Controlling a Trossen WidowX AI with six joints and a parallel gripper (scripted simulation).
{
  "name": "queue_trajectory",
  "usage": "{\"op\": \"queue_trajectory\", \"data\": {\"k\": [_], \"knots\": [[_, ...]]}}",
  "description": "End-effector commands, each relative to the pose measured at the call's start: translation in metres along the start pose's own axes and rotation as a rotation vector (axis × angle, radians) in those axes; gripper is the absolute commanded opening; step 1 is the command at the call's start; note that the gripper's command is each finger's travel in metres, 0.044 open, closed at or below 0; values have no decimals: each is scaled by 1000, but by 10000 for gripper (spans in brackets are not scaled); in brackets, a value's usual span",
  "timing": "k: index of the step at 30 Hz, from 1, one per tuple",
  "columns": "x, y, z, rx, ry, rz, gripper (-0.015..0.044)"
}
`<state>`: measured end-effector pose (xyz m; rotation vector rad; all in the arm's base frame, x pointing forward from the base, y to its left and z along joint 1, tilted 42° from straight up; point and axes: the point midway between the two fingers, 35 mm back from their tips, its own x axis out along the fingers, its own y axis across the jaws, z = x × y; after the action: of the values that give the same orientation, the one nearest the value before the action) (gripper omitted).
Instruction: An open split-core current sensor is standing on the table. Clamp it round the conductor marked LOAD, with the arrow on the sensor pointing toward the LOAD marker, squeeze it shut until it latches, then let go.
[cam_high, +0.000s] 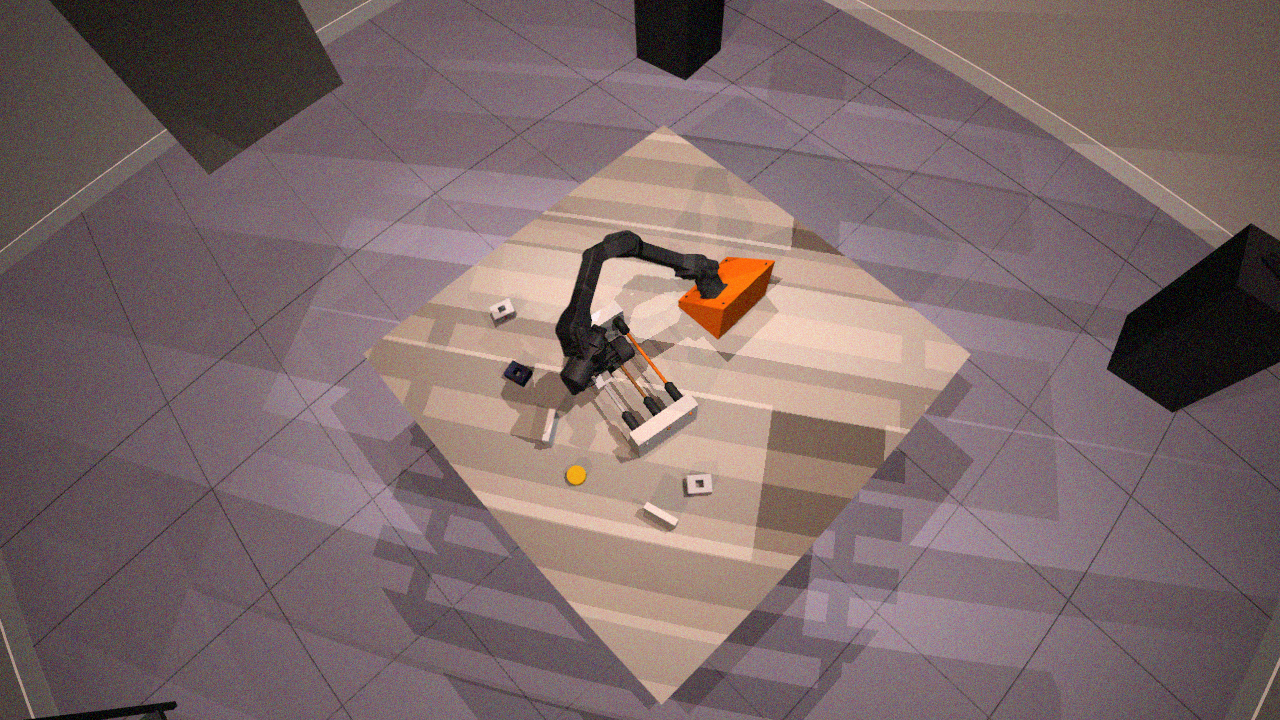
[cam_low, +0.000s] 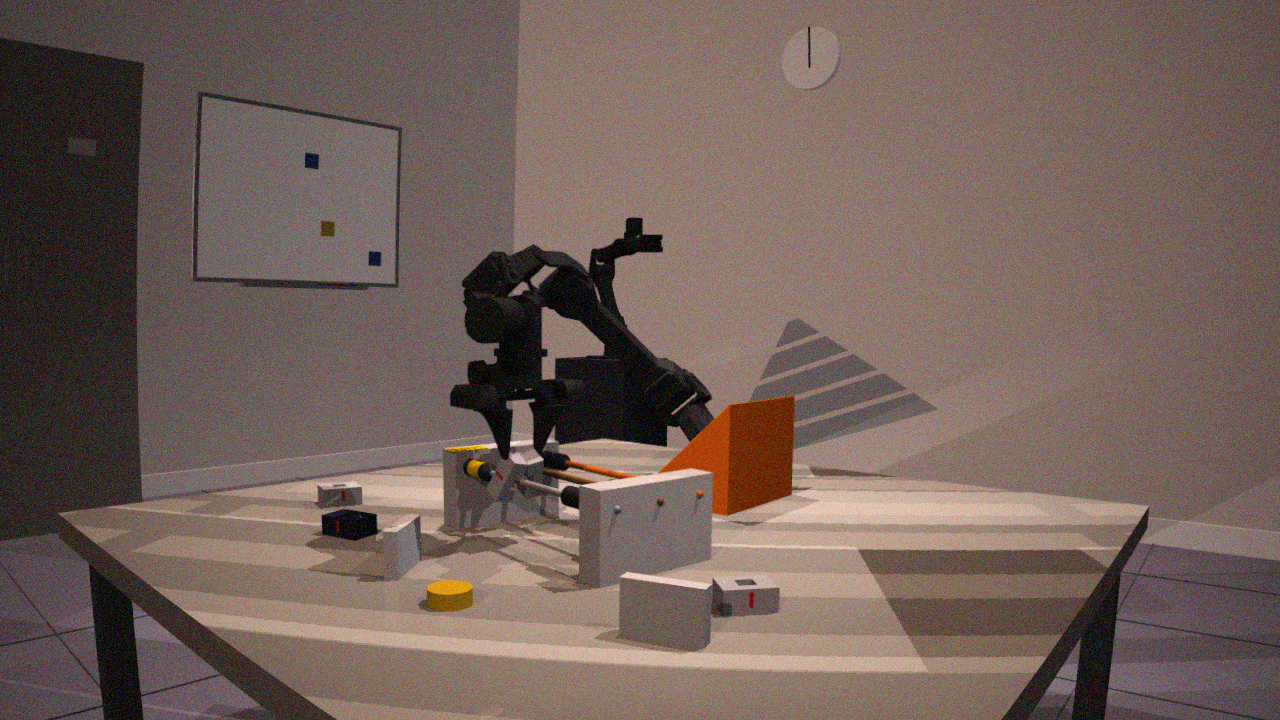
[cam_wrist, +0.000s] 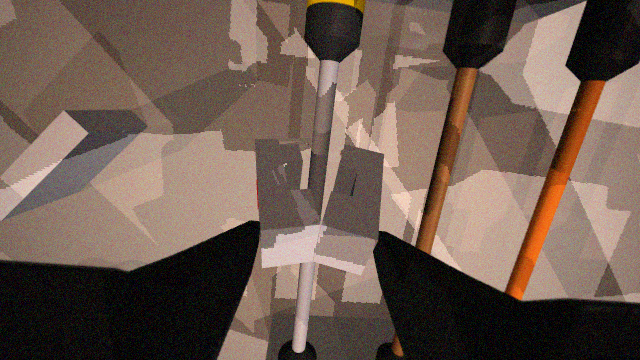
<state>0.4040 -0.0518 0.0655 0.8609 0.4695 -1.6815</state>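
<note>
My gripper is shut on the pale split-core sensor, pointing down over the silver conductor. The conductor has a yellow sleeve, beside the yellow label on the rear end block. In the wrist view the sensor's halves stand apart in a V, one each side of the conductor, which passes behind their joined near end. A red mark shows on its left side; the arrow's direction is too small to tell. The top view has the fingers hidden beneath the arm.
A brown conductor and an orange conductor run alongside, to the front end block. Nearby are a dark block, an upright plate and a yellow disc.
</note>
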Motion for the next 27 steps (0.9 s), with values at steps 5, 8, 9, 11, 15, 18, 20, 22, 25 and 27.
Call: {"op": "queue_trajectory", "data": {"k": [5, 8, 9, 11, 15, 18, 20, 22, 25, 27], "knots": [[7, 0, 0, 0, 0, -1, 0], [7, 0, 0, 0, 0, -1, 0], [7, 0, 0, 0, 0, -1, 0], [7, 0, 0, 0, 0, -1, 0], [7, 0, 0, 0, 0, -1, 0], [7, 0, 0, 0, 0, -1, 0], [7, 0, 0, 0, 0, -1, 0], [7, 0, 0, 0, 0, -1, 0], [7, 0, 0, 0, 0, -1, 0], [7, 0, 0, 0, 0, -1, 0]]}}
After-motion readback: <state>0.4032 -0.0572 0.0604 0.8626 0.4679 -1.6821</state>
